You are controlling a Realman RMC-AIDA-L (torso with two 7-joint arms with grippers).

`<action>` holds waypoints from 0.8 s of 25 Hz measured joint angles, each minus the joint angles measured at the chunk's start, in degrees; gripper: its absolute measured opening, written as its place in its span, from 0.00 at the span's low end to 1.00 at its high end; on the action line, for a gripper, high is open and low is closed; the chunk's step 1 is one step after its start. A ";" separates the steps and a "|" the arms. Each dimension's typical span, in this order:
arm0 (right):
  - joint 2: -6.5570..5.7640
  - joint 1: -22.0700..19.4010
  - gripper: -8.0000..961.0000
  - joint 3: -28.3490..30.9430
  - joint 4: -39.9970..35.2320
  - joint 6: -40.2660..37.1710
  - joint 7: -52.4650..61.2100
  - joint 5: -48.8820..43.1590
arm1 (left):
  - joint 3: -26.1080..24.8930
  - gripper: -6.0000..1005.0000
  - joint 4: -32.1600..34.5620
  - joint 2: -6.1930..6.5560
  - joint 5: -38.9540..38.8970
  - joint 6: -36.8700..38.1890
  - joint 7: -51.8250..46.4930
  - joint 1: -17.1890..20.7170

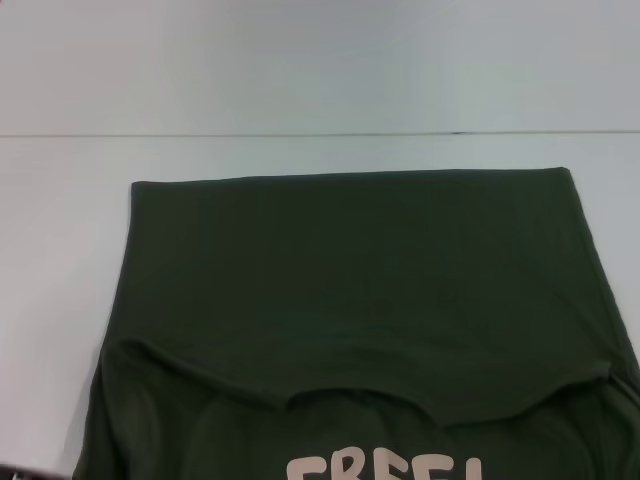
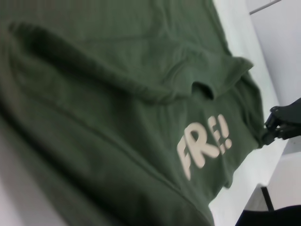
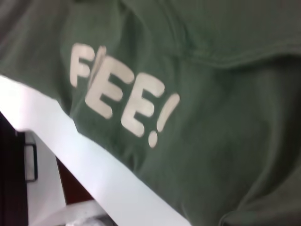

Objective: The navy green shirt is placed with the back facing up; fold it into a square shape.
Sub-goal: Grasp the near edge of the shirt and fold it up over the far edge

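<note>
The navy green shirt, quick: where's a pincer on it?
– Only one shows clearly. The right gripper, dark, seen far off from the left wrist view, sits right at the shirt's edge, near the printed end.
– Apart, together, clamped on cloth?
– Clamped on cloth. It looks to meet the hem, but the contact spot is small in view.
– Left gripper?
– Not clearly in any view. The head view shows just a sliver of the left arm, at the bottom left corner.
– Okay, outward from there. What's next to that gripper?
– The cream lettering, just inward from it on the shirt. The right wrist view has it close up, creased, so some letters overlap. In the head view only the letter tops show, at the near edge.
– So the front is showing there?
– Yes, on the near part. Beyond it a plain olive layer lies over the cloth, and its wavy folded edge runs side to side just past the letters.
– And the far part?
– Plain, flat, straight far edge, squarish corners.
– What's it lying on?
– The white table, spread flat, bare tabletop to the left and beyond. The near end runs out of the head view.
</note>
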 joint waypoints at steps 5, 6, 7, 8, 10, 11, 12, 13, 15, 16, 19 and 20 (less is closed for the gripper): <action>-0.78 0.01 0.04 4.50 -0.33 -0.59 -0.12 3.87 | -1.35 0.03 -0.77 0.79 -4.14 0.09 -0.41 -1.14; -1.06 -0.01 0.04 5.67 -0.23 -0.65 -0.04 4.86 | -2.18 0.03 -1.06 0.99 -4.78 0.10 -0.61 -1.53; -1.49 -0.02 0.04 7.30 -0.12 -0.66 0.14 6.10 | -3.18 0.03 -1.32 1.21 -5.62 0.11 -0.85 -1.93; -1.83 -0.07 0.04 8.80 -0.04 -0.66 0.32 7.08 | -4.42 0.03 -1.55 1.49 -6.57 0.07 -1.16 -2.29; -2.71 -0.16 0.04 12.85 0.05 -0.65 0.86 9.50 | -6.65 0.03 -2.21 2.03 -9.09 -0.38 -2.10 -2.69; -3.02 -0.20 0.04 14.58 0.06 -0.51 1.15 10.41 | -7.46 0.03 -2.46 2.23 -10.52 -0.77 -2.59 -2.87; -3.34 -0.21 0.04 16.08 0.08 -0.32 1.46 11.20 | -8.46 0.03 -2.94 2.50 -12.54 -1.73 -3.14 -3.16; -3.67 -0.23 0.04 17.58 0.10 0.15 1.93 12.22 | -8.75 0.03 -3.13 2.57 -13.26 -2.28 -3.37 -3.28; -4.09 -0.25 0.04 19.66 0.15 1.63 2.78 14.31 | -9.23 0.03 -3.96 2.72 -15.12 -4.60 -4.11 -3.61; -4.17 -0.25 0.04 20.16 0.16 2.57 3.26 15.39 | -9.33 0.03 -4.52 2.73 -15.98 -5.88 -4.52 -3.75; -4.24 -0.26 0.04 21.37 0.50 6.17 4.56 19.19 | -9.75 0.03 -6.82 2.84 -19.98 -10.75 -5.33 -3.96; -4.24 -0.29 0.04 21.78 0.83 7.47 4.83 20.36 | -9.83 0.03 -7.73 2.85 -21.51 -12.79 -5.45 -4.06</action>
